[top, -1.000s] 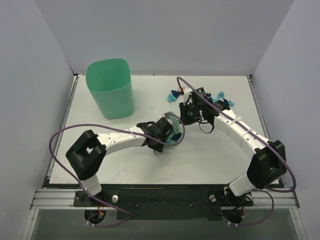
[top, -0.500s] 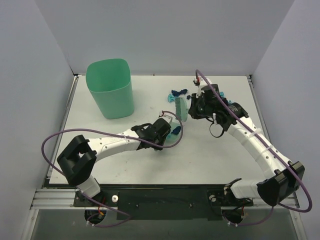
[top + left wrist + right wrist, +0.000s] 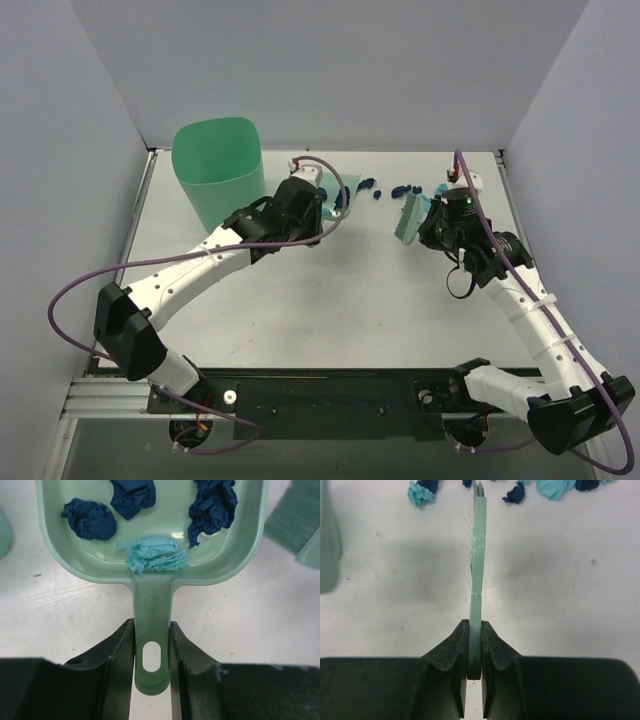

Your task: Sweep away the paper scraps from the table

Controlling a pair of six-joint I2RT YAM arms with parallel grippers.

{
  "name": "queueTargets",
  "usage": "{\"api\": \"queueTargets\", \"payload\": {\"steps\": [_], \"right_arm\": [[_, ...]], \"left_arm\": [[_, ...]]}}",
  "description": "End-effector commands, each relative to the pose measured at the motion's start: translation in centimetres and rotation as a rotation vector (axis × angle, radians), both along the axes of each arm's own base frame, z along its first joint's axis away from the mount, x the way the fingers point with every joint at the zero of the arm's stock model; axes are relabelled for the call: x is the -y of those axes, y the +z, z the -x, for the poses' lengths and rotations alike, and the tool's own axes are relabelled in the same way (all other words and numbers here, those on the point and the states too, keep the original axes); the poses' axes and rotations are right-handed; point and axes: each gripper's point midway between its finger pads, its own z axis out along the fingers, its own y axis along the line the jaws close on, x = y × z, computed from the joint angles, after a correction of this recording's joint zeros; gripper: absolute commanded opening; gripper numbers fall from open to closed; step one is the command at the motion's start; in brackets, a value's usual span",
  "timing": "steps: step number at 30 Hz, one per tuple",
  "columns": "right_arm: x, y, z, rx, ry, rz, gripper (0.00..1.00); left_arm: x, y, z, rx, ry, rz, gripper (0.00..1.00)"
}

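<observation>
Now | crumpled navy and turquoise paper scraps (image 3: 150,552) in smooth mint plastic dustpan (image 3: 100,575) | left gripper (image 3: 152,630) pinches its flat slotted handle | right gripper (image 3: 475,630) pressed onto thin brush (image 3: 479,545)

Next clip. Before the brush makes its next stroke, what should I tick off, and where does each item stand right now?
1. Dustpan grip: left gripper shut on the handle of the mint-green plastic dustpan: ok.
2. Brush grip: right gripper shut on the mint-green plastic brush: ok.
3. Collected load: navy and turquoise crumpled paper scraps lie inside the pan: ok.
4. Clearing the white table: not ok, loose scraps lie near its far edge.
5. Pan lip flat on the table: not ok, the pan is held above it.
</observation>
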Motion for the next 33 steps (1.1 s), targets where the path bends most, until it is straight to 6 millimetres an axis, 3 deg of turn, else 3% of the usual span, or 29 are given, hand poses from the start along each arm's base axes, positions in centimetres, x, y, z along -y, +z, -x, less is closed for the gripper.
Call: {"api": "queueTargets", "payload": {"steps": [1,6,13,17,23,25,33], "right_arm": [[0.5,-1.5,0.7,-0.029,-0.034,-0.009,0.00],[0.2,-2.6,1.5,-0.055,-0.018,-0.023,0.00],[-0.1,-3.0,2.1,-0.074,-0.002,-0.026,0.00],[-0.4,-2.9,2.4,-0.073,0.011,-0.019,0.00],[-0.9,-2.9,2.5,-0.078,0.022,-0.002,0.00],[-1.2,-2.9,2.5,-0.075,0.027,0.004,0.00],[-2.2,-2.6,2.7,-0.071,0.046,0.031,0.00]], "left_arm": [[-1.1,7.0,-2.1,0.069,0.045,0.139,0.00],[-2.7,12.0,-5.1,0.113,0.074,0.257,0.00],[-5.4,17.0,-8.3,0.126,0.093,0.519,0.00],[-9.1,19.2,-10.7,0.135,0.140,0.733,0.00],[-12.4,20.7,-11.7,0.111,0.171,0.994,0.00],[-13.1,20.4,-11.8,0.067,0.202,1.111,0.00],[-14.7,22.8,-11.4,0.058,0.177,1.432,0.00]]}}
